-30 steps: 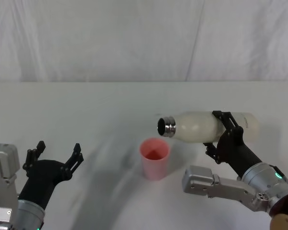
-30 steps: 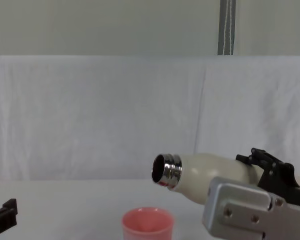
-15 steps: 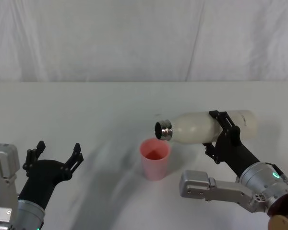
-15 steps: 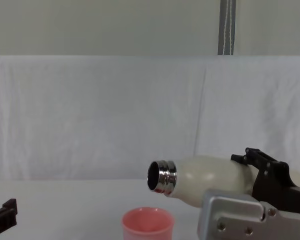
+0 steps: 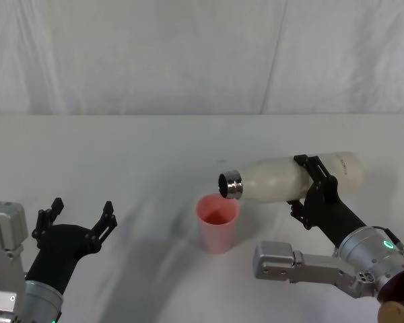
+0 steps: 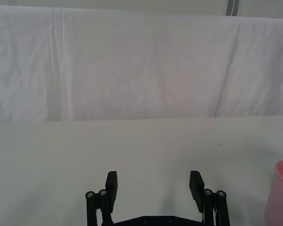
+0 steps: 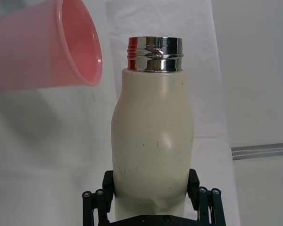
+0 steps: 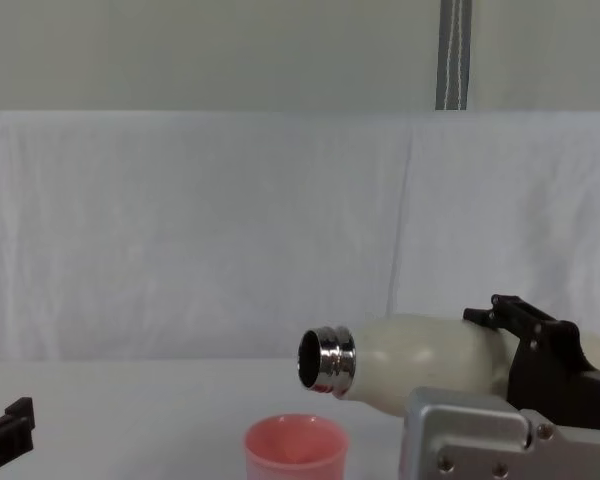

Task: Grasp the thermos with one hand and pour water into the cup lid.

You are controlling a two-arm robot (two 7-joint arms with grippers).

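Note:
The cream-white thermos (image 5: pixel 276 180) lies tipped nearly on its side in the air, its steel neck (image 5: pixel 230 185) just above the rim of the pink cup lid (image 5: pixel 217 222). My right gripper (image 5: pixel 312 185) is shut on the thermos body. In the chest view the thermos (image 8: pixel 420 360) points its open mouth down-left over the cup lid (image 8: pixel 295 446). The right wrist view shows the thermos (image 7: pixel 153 141) held between the fingers (image 7: pixel 108 183), with the cup lid (image 7: pixel 47 52) beside the neck. My left gripper (image 5: pixel 77 217) is open, parked at the near left, also seen as the left gripper (image 6: pixel 153 181) over bare table.
The white table (image 5: pixel 121 155) carries only the cup lid. A white cloth backdrop (image 5: pixel 188 54) closes off the far side. The right arm's grey link (image 5: pixel 289 262) sits near the front right, close to the cup lid.
The thermos has barely moved, its mouth still just above the rim of the cup lid. The left arm has not moved.

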